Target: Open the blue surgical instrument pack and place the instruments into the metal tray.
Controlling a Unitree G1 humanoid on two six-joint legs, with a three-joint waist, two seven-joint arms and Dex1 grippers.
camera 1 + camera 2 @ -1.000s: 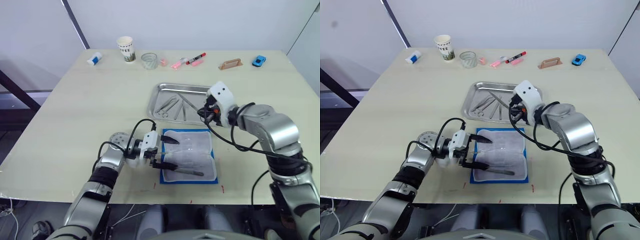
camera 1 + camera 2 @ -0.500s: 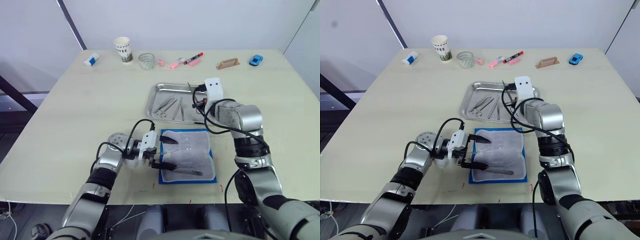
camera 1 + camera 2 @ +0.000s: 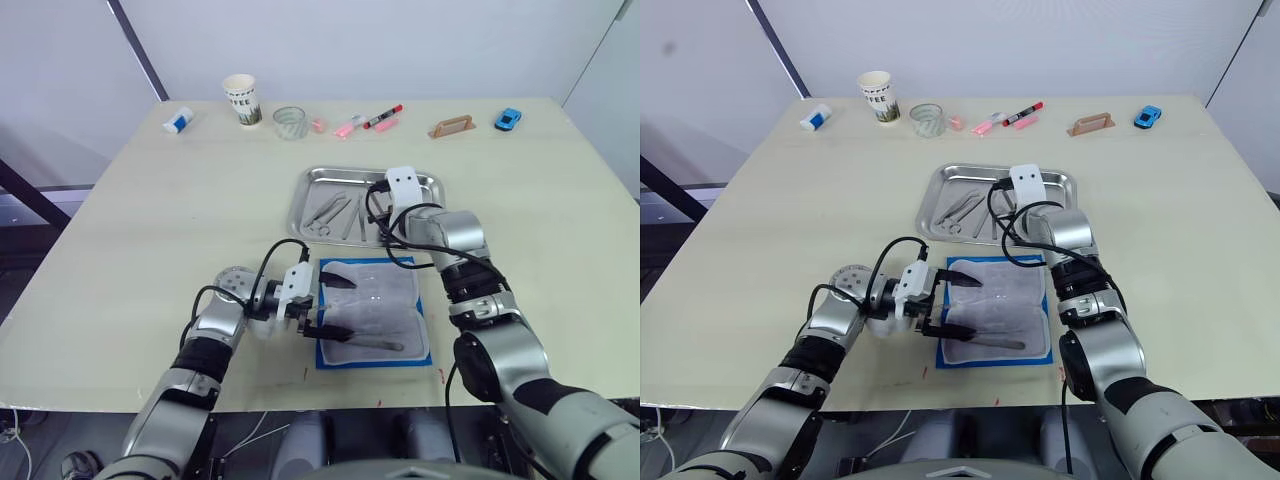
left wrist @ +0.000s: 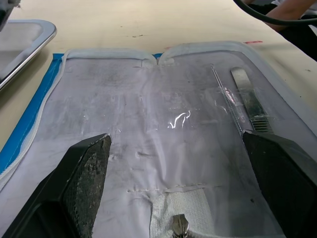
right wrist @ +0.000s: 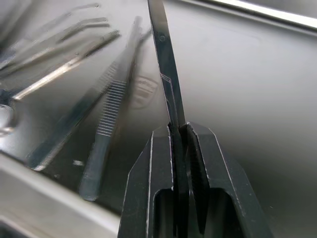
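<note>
The blue surgical instrument pack [image 3: 424, 318] lies unfolded near the table's front edge, its pale lining up. Two slender instruments [image 3: 376, 345] still lie on the lining, and the left wrist view shows them [image 4: 249, 103] as well. My left gripper [image 3: 334, 307] is open at the pack's left edge, both fingers over the lining. Behind the pack stands the metal tray [image 3: 433, 179] with several instruments [image 3: 335, 209] in its left half. Low over the tray's middle, my right gripper [image 5: 180, 133] is shut on a thin silvery instrument [image 5: 166, 64] that points down at the tray floor.
Along the table's far edge stand a paper cup [image 3: 241, 99], a glass [image 3: 290, 122], pink and red markers [image 3: 374, 120], a brown holder [image 3: 452, 127] and a small blue toy car [image 3: 508, 119]. A small white bottle [image 3: 180, 121] lies at the far left.
My right gripper has swung left from the tray's right edge to over its middle, still holding the thin instrument. The left gripper has stayed put.
</note>
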